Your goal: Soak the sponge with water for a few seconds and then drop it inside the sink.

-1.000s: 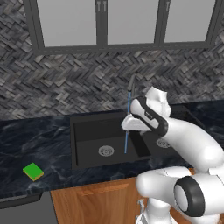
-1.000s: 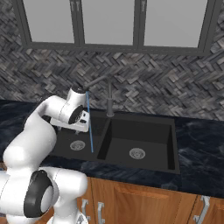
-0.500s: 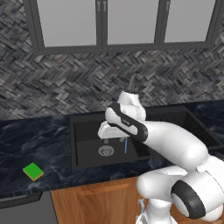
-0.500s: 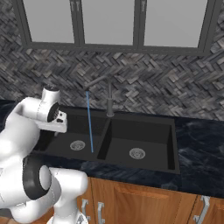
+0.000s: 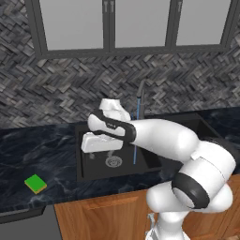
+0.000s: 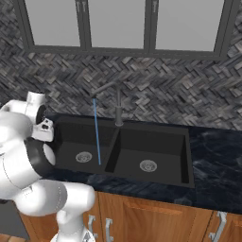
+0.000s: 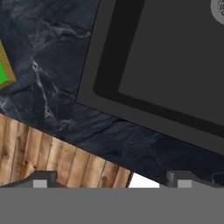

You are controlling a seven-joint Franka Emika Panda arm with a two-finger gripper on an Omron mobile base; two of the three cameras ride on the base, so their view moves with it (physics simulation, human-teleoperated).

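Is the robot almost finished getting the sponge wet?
No, it has barely begun. The water already runs into the sink. The jaws are open and empty above the left basin. The sponge sits dry on the counter, not yet grabbed, soaked or dropped.

Rendered scene under even, diffuse light, without glare. The sink [image 6: 156, 142] basins read darkest, with soft shade along their near walls. The hand view is coarser, its counter [image 7: 48, 74] veining slightly blurred.
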